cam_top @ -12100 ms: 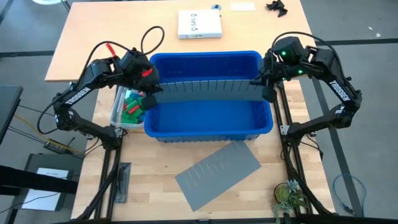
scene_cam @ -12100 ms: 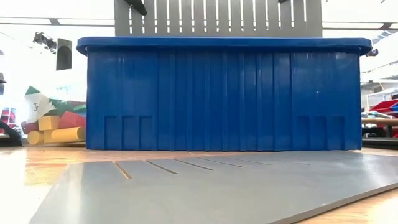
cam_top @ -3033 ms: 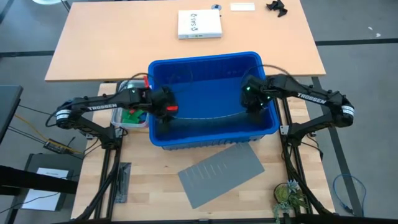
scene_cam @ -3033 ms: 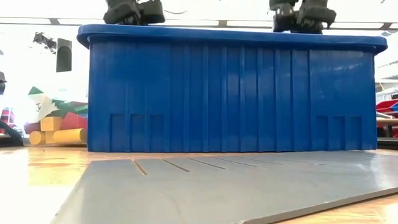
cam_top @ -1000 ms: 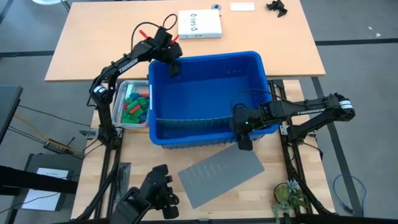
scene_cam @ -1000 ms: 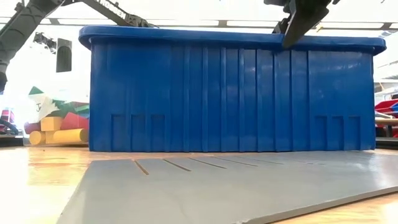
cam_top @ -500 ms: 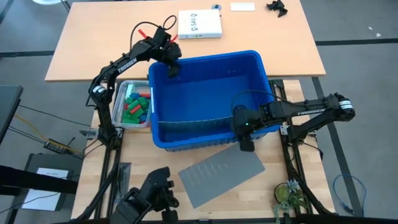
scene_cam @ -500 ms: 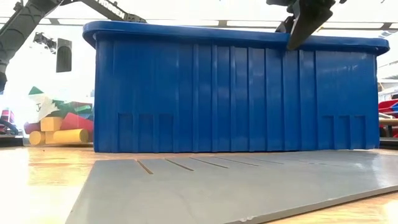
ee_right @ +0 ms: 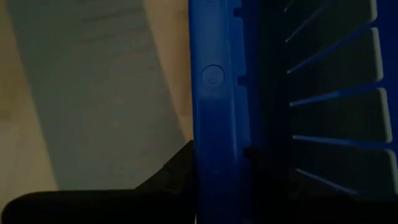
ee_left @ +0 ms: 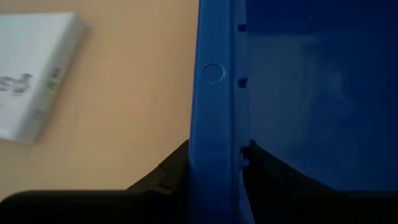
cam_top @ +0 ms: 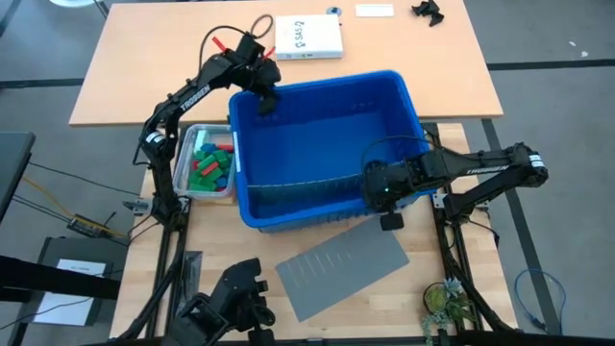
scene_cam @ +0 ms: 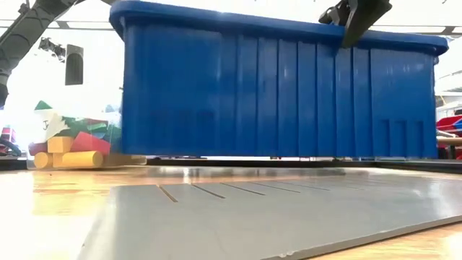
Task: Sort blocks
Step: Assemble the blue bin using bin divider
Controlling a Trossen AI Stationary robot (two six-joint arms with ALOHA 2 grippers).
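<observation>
Left gripper (cam_top: pixel 267 99): clamped on the far-left corner of the blue bin's rim; in the left wrist view one finger (ee_left: pixel 168 177) on the outer face, the other on the inner face, rim between them.
Right gripper (cam_top: pixel 388 213): clamped on the near rim of the same bin, towards its right end; in the right wrist view one finger (ee_right: pixel 174 171) outside the wall, the other inside, rim pinched between.
Blue bin (cam_top: pixel 404 106): large, open-topped, tilted; in the low view it is raised off the table, a gap of light under the base, the right end lower.
Blue bin, contents: one grey slotted divider (cam_top: pixel 298 185) standing across the near part of the interior; otherwise bare blue floor; no blocks visible inside.
Clear tub (cam_top: pixel 183 154): small, on the table just beside the bin's left wall, upright.
Clear tub, contents: the blocks (cam_top: pixel 207 163), a loose heap of green, red, blue and some yellow; seen through the tub's side in the low view.
Grey slotted panel (cam_top: pixel 336 269): lying flat on the near table, in front of the bin, apart from it.
White box (cam_top: pixel 307 37): on the far table, beyond the bin, near the left gripper.
Small black item (cam_top: pixel 427 12): far right edge of the far table; kind cannot be told.
Wooden table (cam_top: pixel 125 67): carries all of the above but the blue bin, which the grippers hold up.
</observation>
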